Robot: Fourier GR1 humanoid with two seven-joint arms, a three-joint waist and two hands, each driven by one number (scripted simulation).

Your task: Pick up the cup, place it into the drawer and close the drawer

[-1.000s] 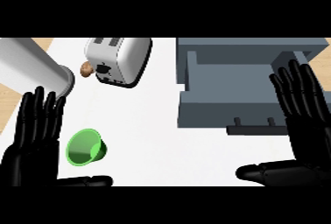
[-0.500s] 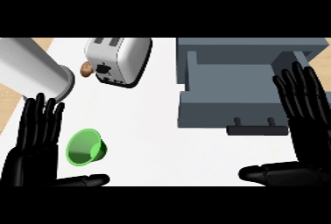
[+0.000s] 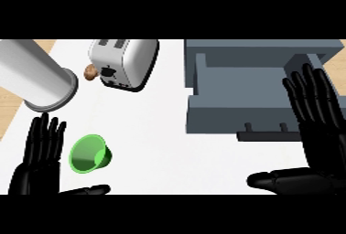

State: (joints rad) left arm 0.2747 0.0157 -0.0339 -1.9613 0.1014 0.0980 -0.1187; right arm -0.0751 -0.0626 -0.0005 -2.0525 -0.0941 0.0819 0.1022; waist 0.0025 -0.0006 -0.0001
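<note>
Pre-grasp: cup (image 3: 89,154) lies tipped on the bench (image 3: 162,137), ungrasped; drawer (image 3: 253,98) open. Left hand (image 3: 39,157) and right hand (image 3: 317,132) both flat, fingers straight, holding nothing. Next: left hand should wrap the cup.

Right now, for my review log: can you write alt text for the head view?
A green cup lies on its side on the white counter, beside the open left robot hand. The open right robot hand is by an open grey drawer. A toaster and a metal cylinder stand behind.
</note>
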